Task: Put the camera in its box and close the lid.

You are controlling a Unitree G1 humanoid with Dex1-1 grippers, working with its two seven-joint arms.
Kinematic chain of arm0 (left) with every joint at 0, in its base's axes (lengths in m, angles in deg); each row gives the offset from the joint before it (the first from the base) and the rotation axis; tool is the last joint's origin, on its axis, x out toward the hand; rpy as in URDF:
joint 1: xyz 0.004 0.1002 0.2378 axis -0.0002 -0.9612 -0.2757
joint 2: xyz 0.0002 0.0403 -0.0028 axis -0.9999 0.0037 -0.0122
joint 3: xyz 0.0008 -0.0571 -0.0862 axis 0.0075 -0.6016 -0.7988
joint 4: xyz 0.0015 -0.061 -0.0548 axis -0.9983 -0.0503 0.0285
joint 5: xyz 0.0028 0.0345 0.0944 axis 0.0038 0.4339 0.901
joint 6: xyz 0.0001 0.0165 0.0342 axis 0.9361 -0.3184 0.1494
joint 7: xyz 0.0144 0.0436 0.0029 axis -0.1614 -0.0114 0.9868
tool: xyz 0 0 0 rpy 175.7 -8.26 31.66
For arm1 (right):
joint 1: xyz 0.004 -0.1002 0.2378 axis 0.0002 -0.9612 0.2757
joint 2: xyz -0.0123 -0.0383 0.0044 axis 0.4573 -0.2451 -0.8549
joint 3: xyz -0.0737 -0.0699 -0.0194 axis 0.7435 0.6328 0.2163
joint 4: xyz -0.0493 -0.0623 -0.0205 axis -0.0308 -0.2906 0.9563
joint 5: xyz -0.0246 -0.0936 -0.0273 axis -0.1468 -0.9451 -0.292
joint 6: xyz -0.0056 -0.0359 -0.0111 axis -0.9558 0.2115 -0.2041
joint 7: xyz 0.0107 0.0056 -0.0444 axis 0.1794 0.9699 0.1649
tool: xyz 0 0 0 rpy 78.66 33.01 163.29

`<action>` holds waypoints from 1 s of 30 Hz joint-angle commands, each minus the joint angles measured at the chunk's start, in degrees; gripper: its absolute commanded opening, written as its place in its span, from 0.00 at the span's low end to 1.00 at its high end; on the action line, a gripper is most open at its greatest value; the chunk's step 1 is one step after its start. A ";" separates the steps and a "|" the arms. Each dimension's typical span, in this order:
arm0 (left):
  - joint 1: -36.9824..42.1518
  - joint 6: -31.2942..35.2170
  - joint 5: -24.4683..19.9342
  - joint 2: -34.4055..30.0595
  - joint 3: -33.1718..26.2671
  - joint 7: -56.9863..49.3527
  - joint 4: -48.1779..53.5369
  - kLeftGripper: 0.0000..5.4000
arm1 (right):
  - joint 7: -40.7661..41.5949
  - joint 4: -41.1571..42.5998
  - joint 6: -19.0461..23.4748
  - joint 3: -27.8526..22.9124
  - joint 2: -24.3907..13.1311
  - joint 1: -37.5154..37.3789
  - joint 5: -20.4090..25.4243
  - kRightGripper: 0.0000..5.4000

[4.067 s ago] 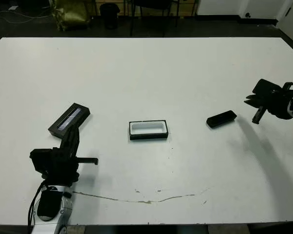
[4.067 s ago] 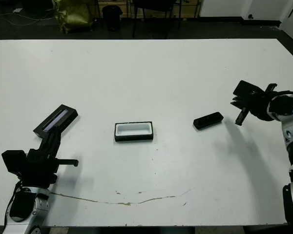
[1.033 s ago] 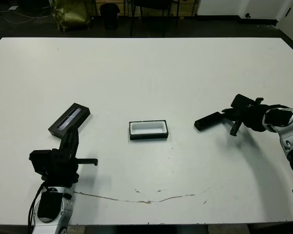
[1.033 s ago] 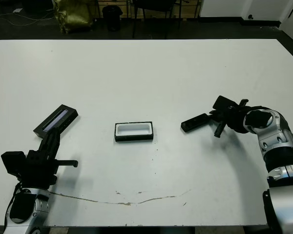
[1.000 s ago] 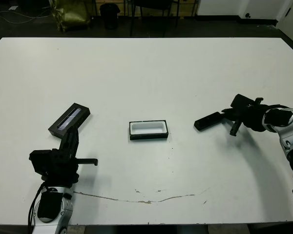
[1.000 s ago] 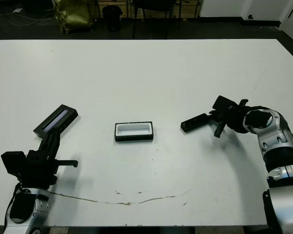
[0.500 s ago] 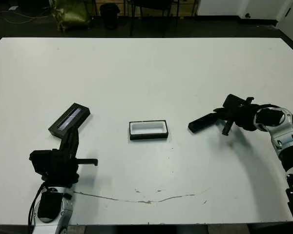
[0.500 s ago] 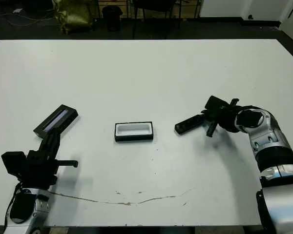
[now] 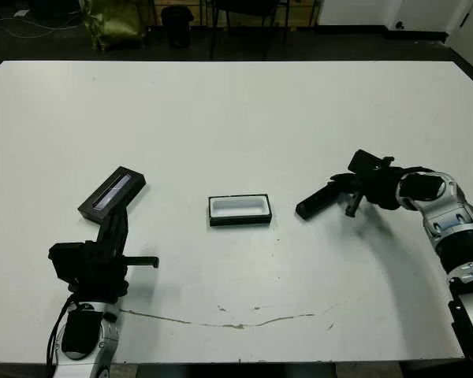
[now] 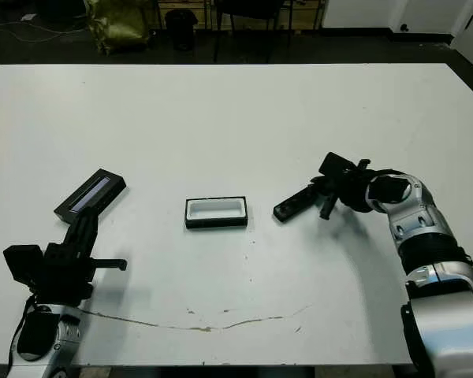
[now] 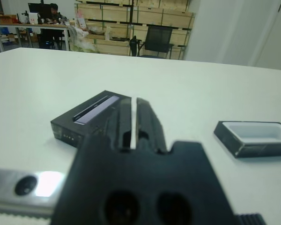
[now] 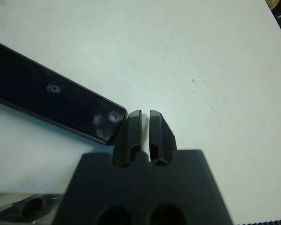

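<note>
On the white table (image 9: 236, 110), the small slim black rectangular camera bar (image 9: 316, 199) lay flat on its right half, angled so that its left end sat nearer than its right end. It rested just right of the shallow rectangular box (image 9: 239, 209), black outside with a white lining, which sat open near the table's middle with a small gap between the two. The right gripper (image 12: 145, 125) was low at the camera's right end, its two black fingers (image 12: 132, 131) drawn together with only a thin slit between them and nothing clamped; one fingertip touched the corner of the bar, whose face showed small lens dots. Well apart on the left, the flat black rectangular lid with a glossy grey strip (image 9: 112, 191) lay diagonally on the table. The left gripper (image 11: 133, 115) hung at the near left edge, just near of the lid, its fingers (image 11: 122, 123) also pressed almost together and empty, pointing toward the lid.
</note>
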 commanded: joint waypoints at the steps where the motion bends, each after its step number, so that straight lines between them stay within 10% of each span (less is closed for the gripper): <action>1: -0.77 0.84 0.48 -0.31 -0.12 -0.12 -0.41 0.00 | -0.02 0.21 1.31 1.62 0.92 -1.02 -1.57 0.00; 30: -0.74 0.25 0.10 -0.05 -0.01 -0.16 -1.07 0.00 | 2.41 3.99 2.19 2.94 3.98 -1.36 0.35 0.00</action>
